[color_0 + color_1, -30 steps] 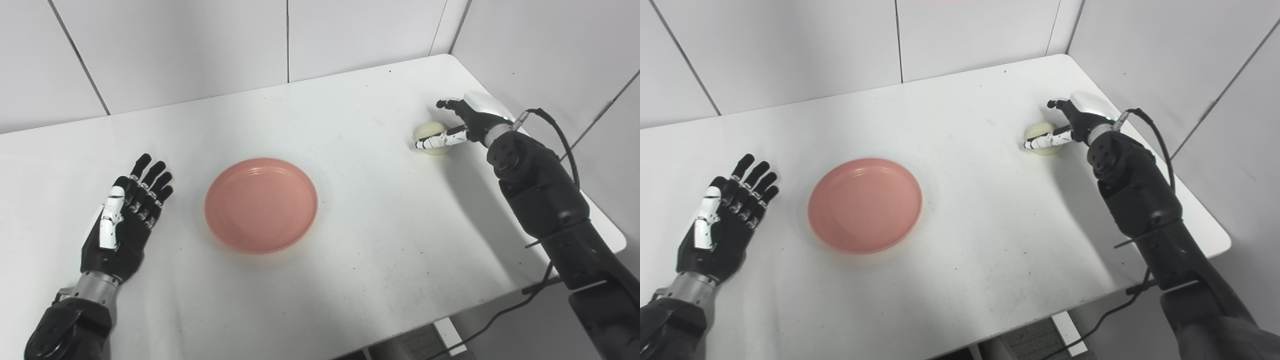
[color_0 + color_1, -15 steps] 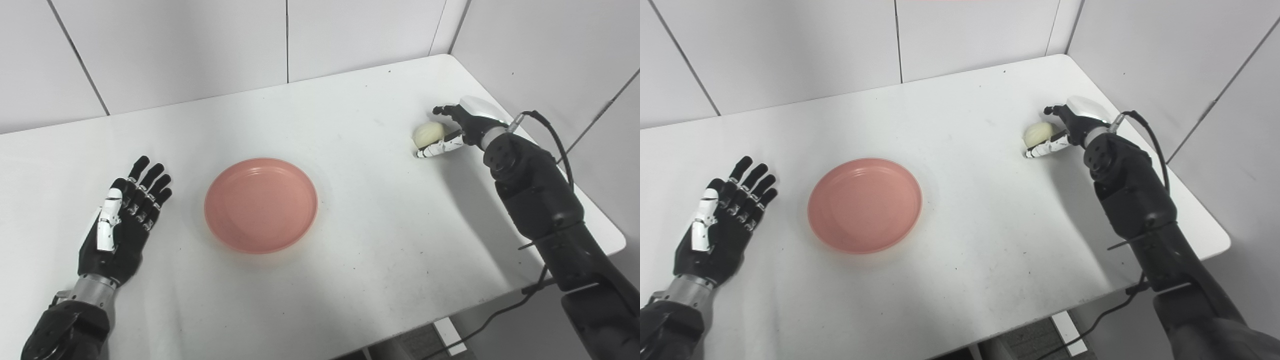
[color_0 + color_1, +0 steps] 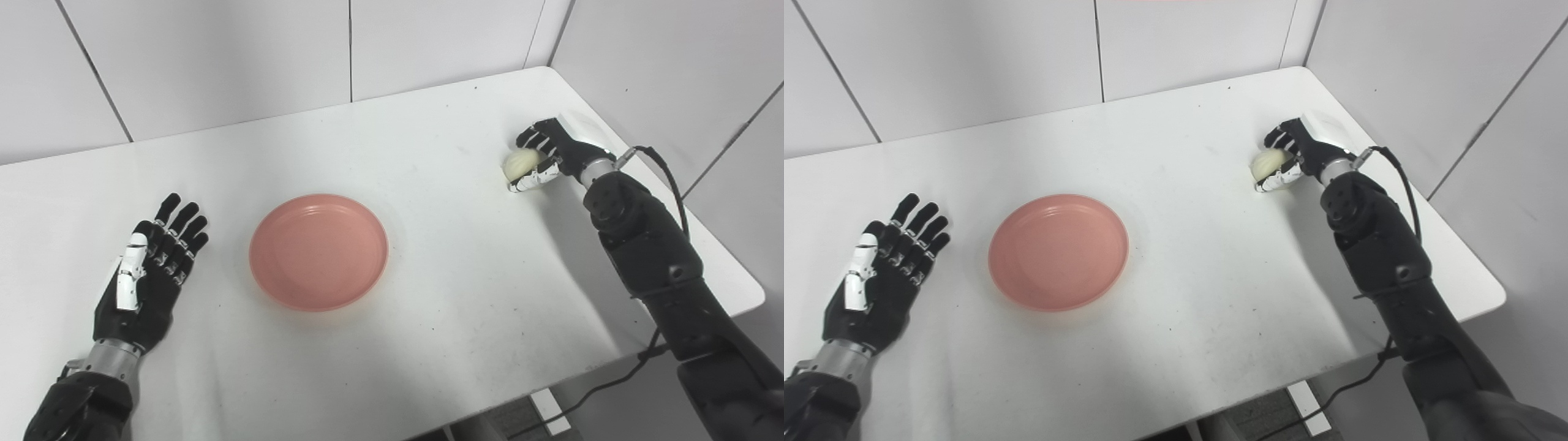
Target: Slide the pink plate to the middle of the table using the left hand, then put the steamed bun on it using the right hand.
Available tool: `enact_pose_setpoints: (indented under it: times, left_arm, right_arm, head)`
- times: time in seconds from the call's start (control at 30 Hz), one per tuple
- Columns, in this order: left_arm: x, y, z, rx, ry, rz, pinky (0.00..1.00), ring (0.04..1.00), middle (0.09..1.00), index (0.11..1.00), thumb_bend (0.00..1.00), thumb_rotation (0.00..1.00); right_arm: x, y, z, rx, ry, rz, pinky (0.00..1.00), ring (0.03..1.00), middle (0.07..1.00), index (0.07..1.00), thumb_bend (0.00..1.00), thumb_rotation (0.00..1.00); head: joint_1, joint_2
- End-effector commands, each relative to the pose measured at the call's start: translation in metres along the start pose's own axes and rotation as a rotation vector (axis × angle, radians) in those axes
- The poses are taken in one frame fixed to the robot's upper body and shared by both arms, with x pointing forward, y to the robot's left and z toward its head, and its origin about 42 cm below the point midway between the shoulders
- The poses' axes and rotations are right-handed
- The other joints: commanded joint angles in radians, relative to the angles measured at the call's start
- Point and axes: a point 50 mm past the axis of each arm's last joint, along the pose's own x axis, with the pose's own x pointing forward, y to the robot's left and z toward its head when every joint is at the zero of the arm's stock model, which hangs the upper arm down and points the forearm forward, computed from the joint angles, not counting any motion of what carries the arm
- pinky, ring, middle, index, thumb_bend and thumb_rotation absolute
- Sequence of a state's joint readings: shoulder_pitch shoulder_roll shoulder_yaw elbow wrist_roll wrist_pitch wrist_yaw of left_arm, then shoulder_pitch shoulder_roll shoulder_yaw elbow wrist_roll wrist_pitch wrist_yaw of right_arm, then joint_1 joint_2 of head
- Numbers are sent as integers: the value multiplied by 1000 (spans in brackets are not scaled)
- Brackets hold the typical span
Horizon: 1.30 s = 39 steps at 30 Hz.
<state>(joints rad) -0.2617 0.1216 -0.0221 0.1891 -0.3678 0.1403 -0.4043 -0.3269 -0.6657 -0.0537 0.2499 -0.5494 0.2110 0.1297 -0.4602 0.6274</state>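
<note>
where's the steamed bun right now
The steamed bun sits at the table's far right, wrapped by the right hand, well right of the pink plate.

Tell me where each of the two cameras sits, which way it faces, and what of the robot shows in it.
Left eye view: on the head, looking down at the white table; both arms rise from the bottom edge.
Right eye view: beside it, a little to the right, same downward look; same arms.
Shared: open left hand, pink plate, right hand closed on the steamed bun.
</note>
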Motion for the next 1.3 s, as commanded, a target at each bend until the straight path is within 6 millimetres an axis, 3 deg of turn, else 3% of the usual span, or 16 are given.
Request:
enact_pose_setpoints:
  times: [0.0,0.37,0.5,0.77,0.87,0.97,1.27]
  left_arm:
    - [-16,4,-29,-55,143,52,990,965,965,963,387,1000]
    - [-14,2,-30,-51,144,50,983,967,969,967,396,1000]
    - [-13,1,-32,-52,144,54,981,968,972,968,400,1000]
    - [-9,-7,-35,-49,147,52,994,972,975,972,397,1000]
    - [-7,-12,-36,-46,149,53,992,973,978,976,394,1000]
    - [-5,-17,-39,-45,149,47,997,975,978,982,395,1000]
    - [6,-42,-42,-6,162,58,976,966,967,974,369,1000]
  right_arm:
    - [8,-24,12,-18,-80,-68,455,481,468,519,522,2]
    - [10,-31,12,-18,-40,-43,466,502,482,500,524,0]
    - [4,-42,18,-39,-62,-51,435,476,464,519,523,0]
    - [-23,-84,67,-66,-193,-106,414,466,468,519,521,0]
    - [-30,-96,83,-81,-220,-113,450,494,477,509,522,0]
    - [-38,-107,109,-99,-257,-120,448,496,476,511,522,0]
    - [-42,-112,155,-117,-406,-95,441,472,465,526,519,0]
  head:
    - [2,0]
    - [18,-3]
    - [24,-4]
    - [59,-10]
    - [72,-11]
    - [116,-6]
    - [288,15]
